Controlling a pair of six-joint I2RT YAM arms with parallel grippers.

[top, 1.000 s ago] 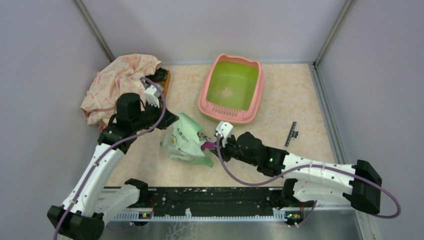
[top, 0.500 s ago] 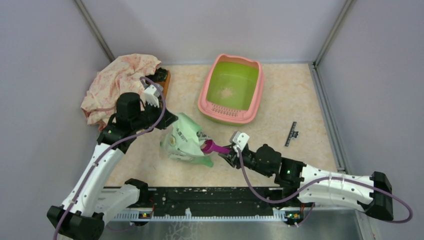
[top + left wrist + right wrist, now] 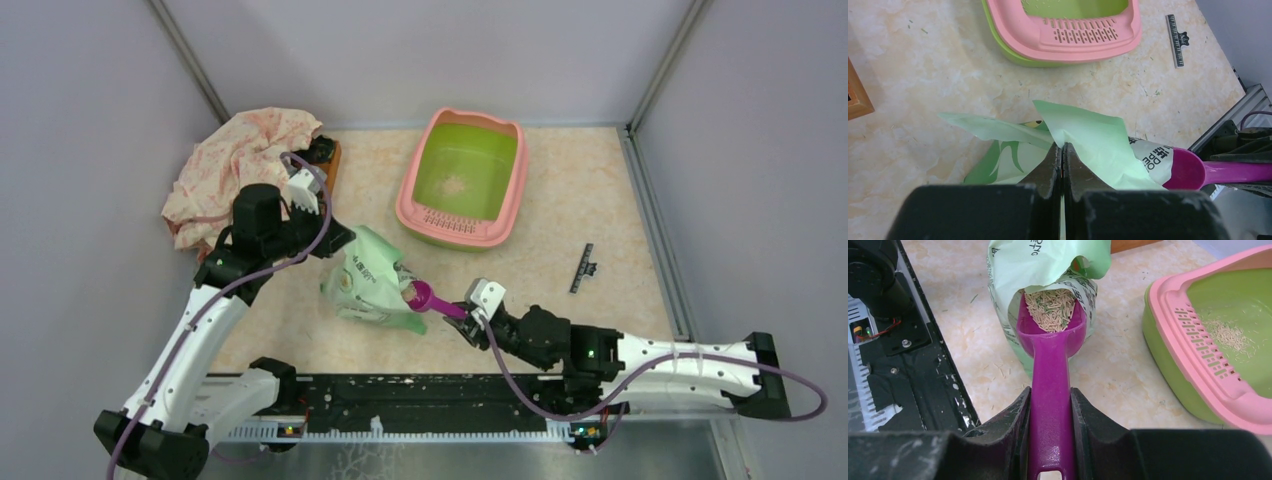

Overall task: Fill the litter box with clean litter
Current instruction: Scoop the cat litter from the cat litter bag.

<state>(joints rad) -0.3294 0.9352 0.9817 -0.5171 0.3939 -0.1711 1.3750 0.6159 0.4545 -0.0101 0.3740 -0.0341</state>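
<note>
The litter box (image 3: 409, 203), with its pink rim (image 3: 1198, 371) and lime-green inside, stands at the back centre. A small patch of clean litter (image 3: 455, 186) lies on its floor. The light green printed bag (image 3: 365, 280) lies left of centre, and my left gripper (image 3: 1062, 147) is shut on its upper edge, holding the mouth up. My right gripper (image 3: 1050, 392) is shut on the handle of a magenta scoop (image 3: 1050, 355). The scoop's bowl sits at the bag's mouth, heaped with clean litter (image 3: 1052, 310).
A pink patterned cloth (image 3: 240, 170) is heaped at the back left, partly over a wooden block (image 3: 328, 158). A black ruler-like strip (image 3: 583, 268) lies right of centre. Grey walls close in three sides, and a black rail (image 3: 400, 400) runs along the near edge.
My right arm has drawn back toward the near right. The scoop has slid out from deep in the bag to its mouth. The left arm and the bag's edge have held still.
</note>
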